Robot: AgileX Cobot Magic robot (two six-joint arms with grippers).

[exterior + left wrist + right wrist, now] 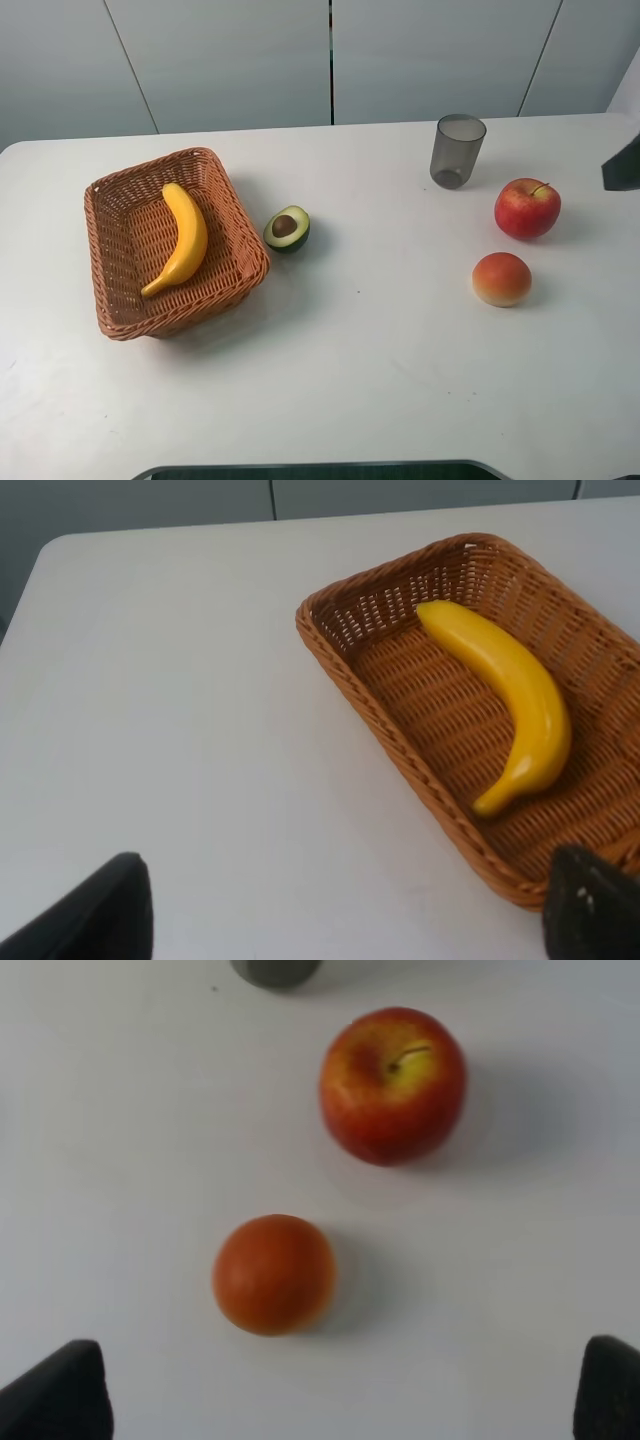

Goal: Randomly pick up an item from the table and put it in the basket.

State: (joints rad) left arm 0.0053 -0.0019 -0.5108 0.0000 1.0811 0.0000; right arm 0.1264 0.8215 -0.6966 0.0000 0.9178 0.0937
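Observation:
The yellow banana (183,241) lies inside the orange-brown wicker basket (112,198) at the left of the white table (360,360). The left wrist view shows the banana (520,695) resting along the basket's floor, with the basket rim (345,655) around it. My left gripper (350,880) is open and empty, back from the basket's near end, its dark fingertips (110,910) wide apart. My right gripper (345,1360) is open and empty above the table, short of an orange fruit (273,1273). Only a dark part of the right arm (622,165) shows in the high view.
A halved avocado (287,228) lies just right of the basket. A grey translucent cup (457,150) stands at the back right. A red apple (527,208) and the orange fruit (501,278) sit at the right; the apple (392,1085) lies beyond the fruit.

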